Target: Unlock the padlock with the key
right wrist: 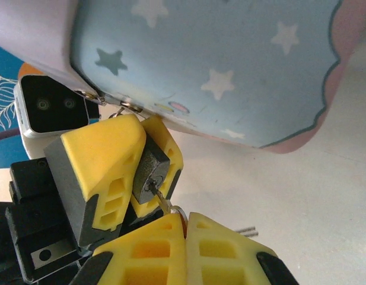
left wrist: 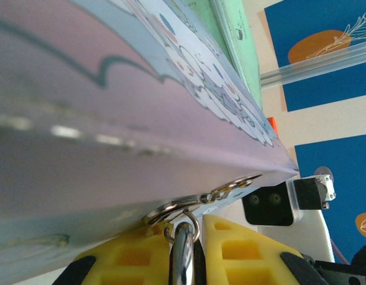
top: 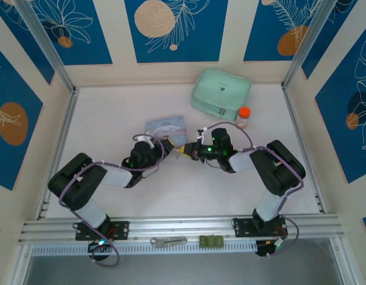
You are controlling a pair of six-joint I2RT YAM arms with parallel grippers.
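Padlock (right wrist: 148,171), hung from the zip rings (left wrist: 221,193) of a starred pouch (right wrist: 218,71), clamped in the closed left end effector (left wrist: 184,234). The right end effector (right wrist: 185,228) pinches the key (right wrist: 161,200), tip at the keyhole. Likely faults: off-axis twisting bends the key, or it slips from the grip.

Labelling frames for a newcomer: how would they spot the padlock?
On the white table, find the pale blue star-printed case. At its near edge, the left end effector clamps the padlock: a tiny dark grey block, unlike the thin silvery key entering it.
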